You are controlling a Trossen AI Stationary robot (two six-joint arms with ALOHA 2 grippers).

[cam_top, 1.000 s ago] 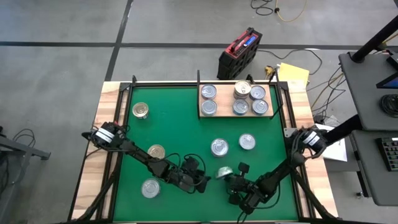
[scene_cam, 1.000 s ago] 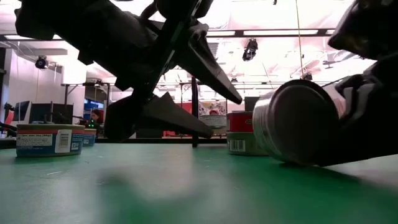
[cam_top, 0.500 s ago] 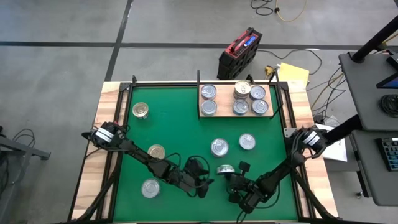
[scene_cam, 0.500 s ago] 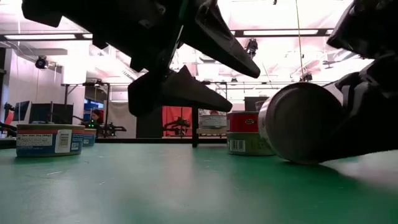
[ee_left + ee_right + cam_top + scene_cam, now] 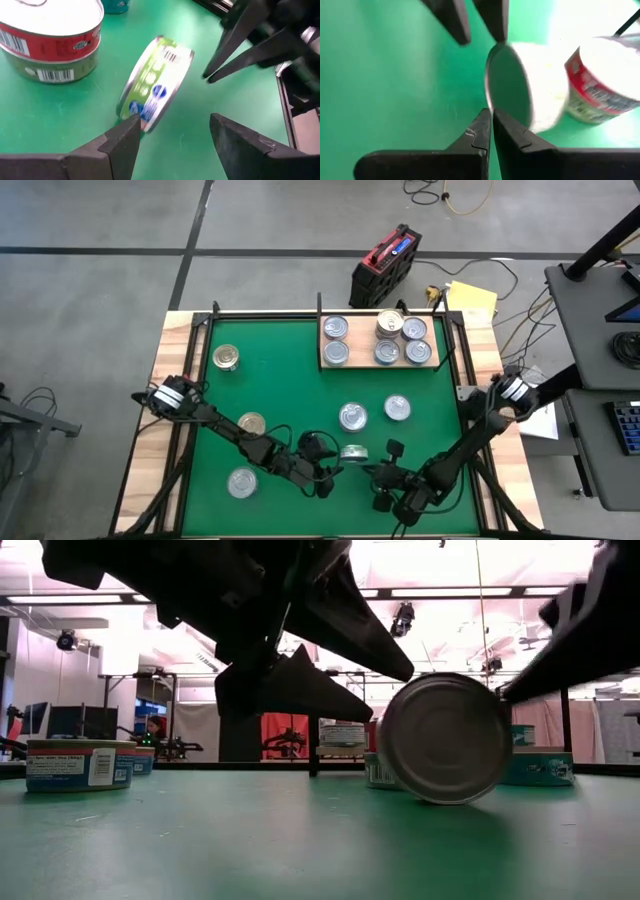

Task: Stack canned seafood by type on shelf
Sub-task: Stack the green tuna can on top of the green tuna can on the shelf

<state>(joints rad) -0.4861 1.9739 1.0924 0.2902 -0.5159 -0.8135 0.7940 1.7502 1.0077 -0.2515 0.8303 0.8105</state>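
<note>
High view: a tin (image 5: 353, 452) on its edge lies between the two tools on the green mat (image 5: 280, 380).
Left tool (image 5: 330, 476) stands wide, empty, just beside the tin; right tool (image 5: 385, 472) is pinched closed, holding nothing, and seems clear of the tin, though blur hides the gap. Six tins sit on the shelf (image 5: 379, 363) at the table's far edge, one apparently stacked.
</note>
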